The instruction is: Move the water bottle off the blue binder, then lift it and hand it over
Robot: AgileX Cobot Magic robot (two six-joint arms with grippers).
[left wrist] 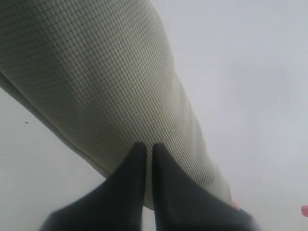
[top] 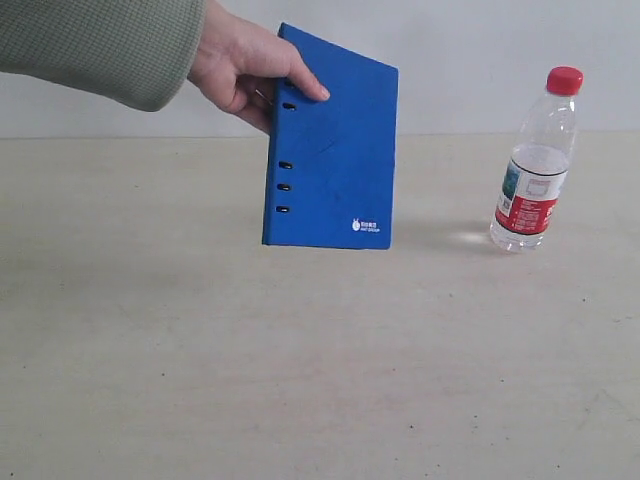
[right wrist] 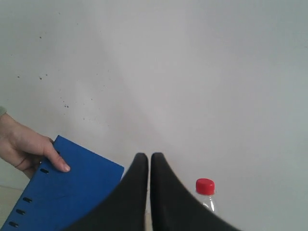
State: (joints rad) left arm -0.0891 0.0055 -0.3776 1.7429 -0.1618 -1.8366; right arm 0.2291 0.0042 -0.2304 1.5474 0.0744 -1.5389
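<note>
The blue binder is held upright above the table by a person's hand, spine holes facing left; it also shows in the right wrist view. The water bottle, clear with a red cap, stands upright on the table to the binder's right, apart from it. Neither gripper shows in the exterior view. My left gripper is shut and empty, with a green sleeve behind it. My right gripper is shut and empty, pointing between binder and bottle.
The person's arm in a green knitted sleeve reaches in from the upper left. A pale wooden table spreads across the front, with a white wall behind it.
</note>
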